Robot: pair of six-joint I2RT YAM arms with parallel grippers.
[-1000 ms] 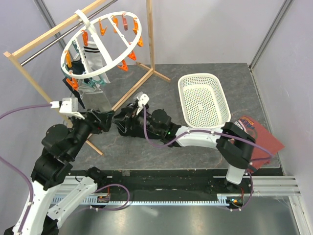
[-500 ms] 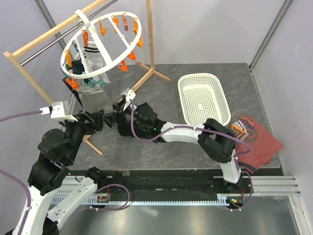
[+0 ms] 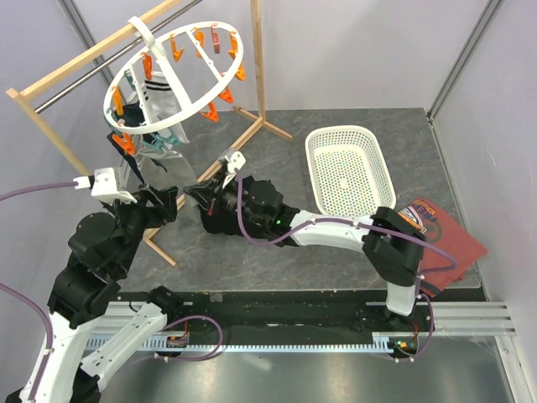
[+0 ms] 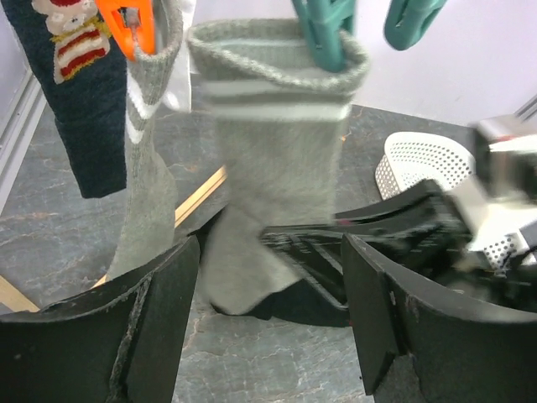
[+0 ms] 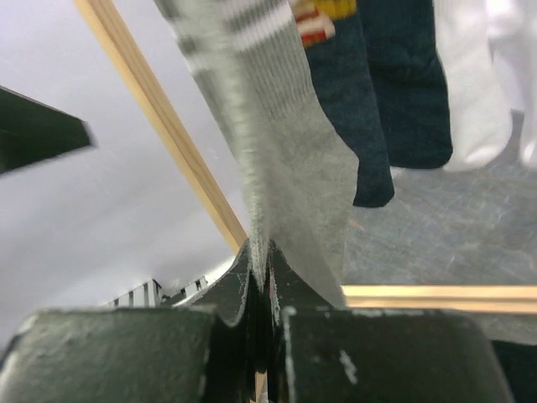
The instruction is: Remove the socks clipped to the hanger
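The round white hanger [image 3: 220, 86], fringed with orange and teal pegs, hangs from the wooden rail at the back left. Several socks hang under its left side. A grey sock with white stripes [image 4: 277, 168] hangs from a teal peg [image 4: 323, 29]. My right gripper [image 5: 262, 262] is shut on that grey sock's [image 5: 294, 168] lower edge. My left gripper [image 4: 268, 281] stands open just in front of the same sock, its fingers apart on either side of the toe. A second grey sock [image 4: 147, 201] hangs on an orange peg, beside a navy sock [image 4: 84, 117].
A white basket [image 3: 370, 155] lies at the right of the table, with a red-brown shirt [image 3: 440, 239] beyond it. The wooden frame's legs [image 3: 239, 138] cross the table near both grippers. Further navy socks [image 5: 411, 84] and a white sock [image 5: 474, 92] hang behind.
My right gripper was open and has shut on the grey sock's lower edge. The right arm swung left, then drew back a little. The left arm shifted slightly and stays open.
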